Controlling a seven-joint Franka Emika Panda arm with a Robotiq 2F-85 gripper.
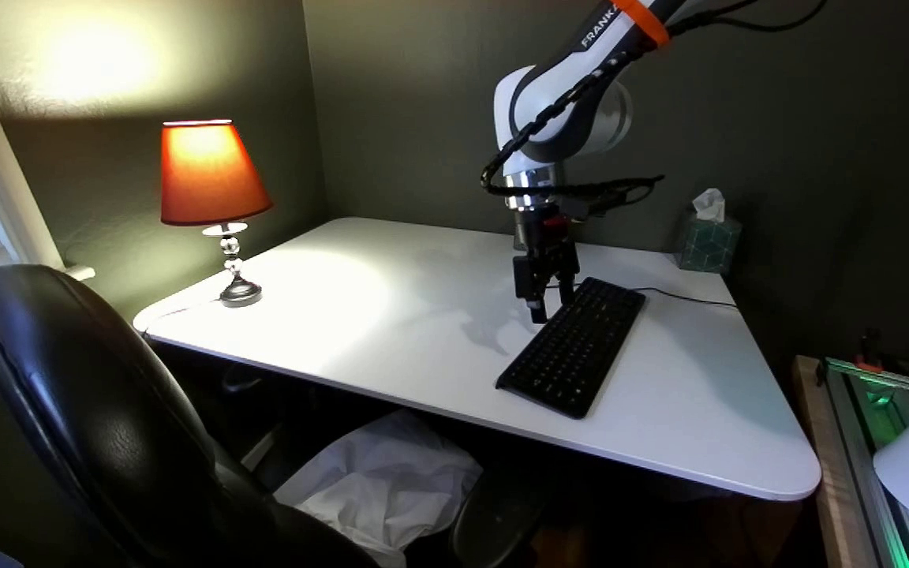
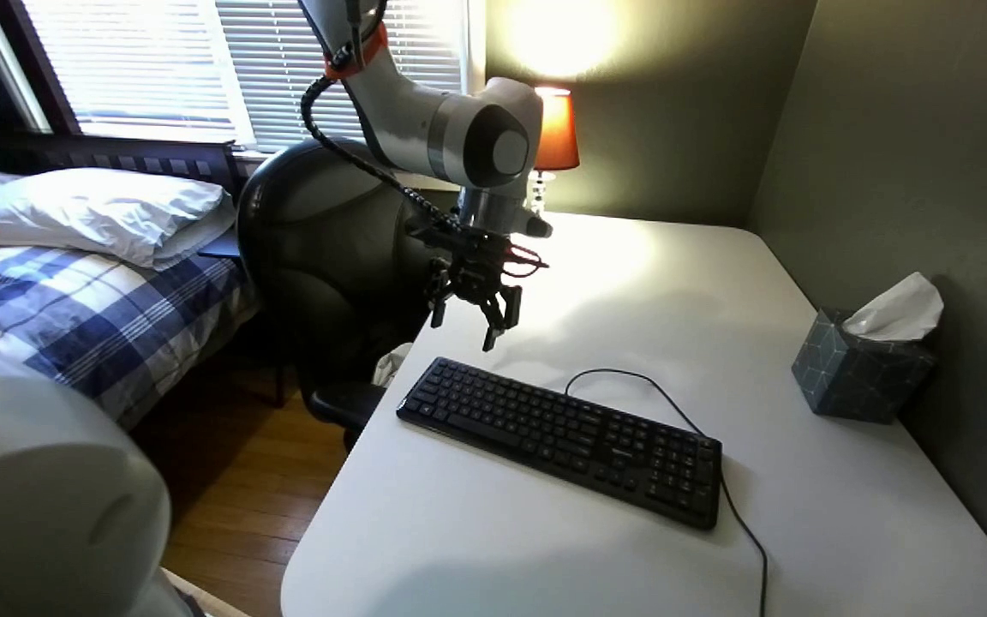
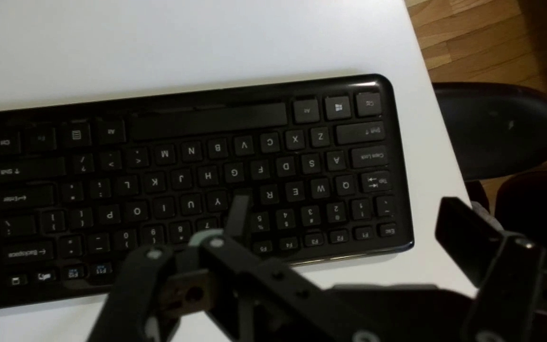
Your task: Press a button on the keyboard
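The black keyboard [image 1: 577,347] lies flat on the white desk and also shows in an exterior view [image 2: 558,437]. The wrist view shows its keys upside down [image 3: 178,178], with the numpad end cut off. My gripper [image 1: 552,306] points down at the keyboard's long far side, and it also shows in an exterior view [image 2: 464,332], raised above the desk. In the wrist view the gripper [image 3: 346,202] has its fingers wide apart with nothing between them. One finger overlaps the keys around T and 6 and hides some. The other is past the Esc end, over the desk.
The white desk [image 1: 415,292] has its front edge near the keyboard's Esc end. A thin cable [image 2: 742,523] runs from the keyboard. A tissue box [image 2: 862,368] stands near the wall. A lit red lamp [image 1: 210,173] stands at the far corner. A black chair [image 1: 99,410] is beside the desk.
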